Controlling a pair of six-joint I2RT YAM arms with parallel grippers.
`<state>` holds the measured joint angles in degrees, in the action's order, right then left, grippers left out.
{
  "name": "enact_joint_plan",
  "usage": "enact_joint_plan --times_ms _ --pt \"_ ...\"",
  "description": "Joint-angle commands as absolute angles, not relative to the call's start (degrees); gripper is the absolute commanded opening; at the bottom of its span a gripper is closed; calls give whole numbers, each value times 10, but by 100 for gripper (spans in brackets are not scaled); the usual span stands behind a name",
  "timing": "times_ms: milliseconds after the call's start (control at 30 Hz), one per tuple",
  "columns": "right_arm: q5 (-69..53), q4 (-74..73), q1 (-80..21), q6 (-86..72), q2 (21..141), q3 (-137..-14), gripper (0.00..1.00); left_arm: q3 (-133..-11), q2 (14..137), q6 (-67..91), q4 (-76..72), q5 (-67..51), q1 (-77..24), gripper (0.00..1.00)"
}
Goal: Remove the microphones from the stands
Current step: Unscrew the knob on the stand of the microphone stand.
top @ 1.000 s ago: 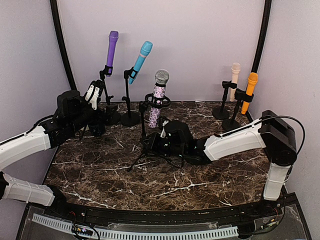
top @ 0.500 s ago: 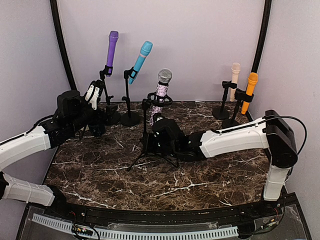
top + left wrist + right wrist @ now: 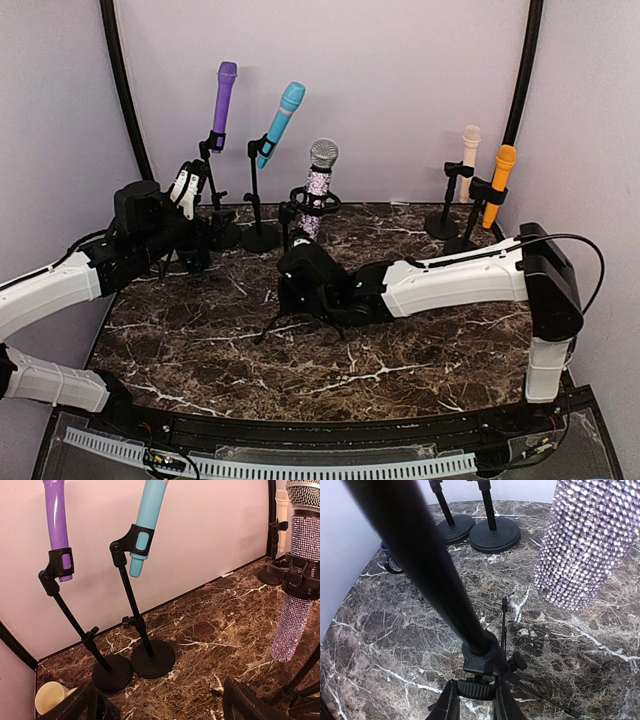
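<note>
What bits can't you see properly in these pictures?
- Right wrist view: the right gripper is cut off by the bottom edge, so whether it pinches the stand is unclear.
- Top view: the right arm hides most of that stand's legs.
- Left wrist view: the sparkly microphone has its head cut off by the top edge, and the cup is cut off by the bottom edge.

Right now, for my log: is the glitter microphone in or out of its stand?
In: the glitter microphone sits through its stand's ring clip.
</note>
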<state>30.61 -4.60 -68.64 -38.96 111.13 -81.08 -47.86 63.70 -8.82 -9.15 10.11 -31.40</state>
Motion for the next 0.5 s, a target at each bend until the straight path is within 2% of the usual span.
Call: enact_joint_plan --times_ms 0,467 --pt "351 -88 -697 -355 1137 -838 0 -475 620 -95 -98 104 -316 89" --pt "431 -148 -725 -282 1191 -897 0 -475 620 -93 -98 101 -317 89"
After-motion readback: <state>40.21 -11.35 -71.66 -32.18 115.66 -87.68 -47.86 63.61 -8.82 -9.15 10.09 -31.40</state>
